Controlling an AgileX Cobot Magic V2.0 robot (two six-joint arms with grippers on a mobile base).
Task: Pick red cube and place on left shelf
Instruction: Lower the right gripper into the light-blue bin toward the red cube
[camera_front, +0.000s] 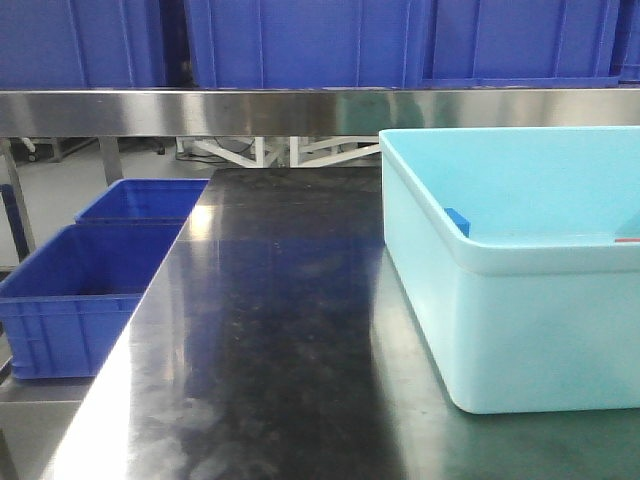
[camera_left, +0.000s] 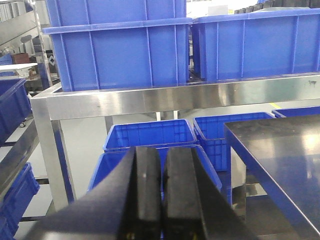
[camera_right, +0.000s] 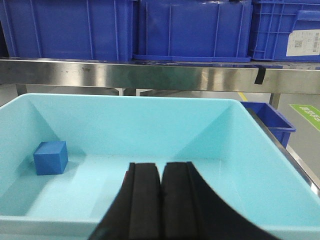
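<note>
your left shelf is a stainless-steel rack with an upright corner post and a shiny front rail running level across. two big dark-blue crates sit side by side on top, just behind the rail. lower crates sit beneath it.

We are in a factory or storeroom. We see big blue crates lined up on a shiny steel shelf, more blue bins down low, and a dark steel counter.
</note>
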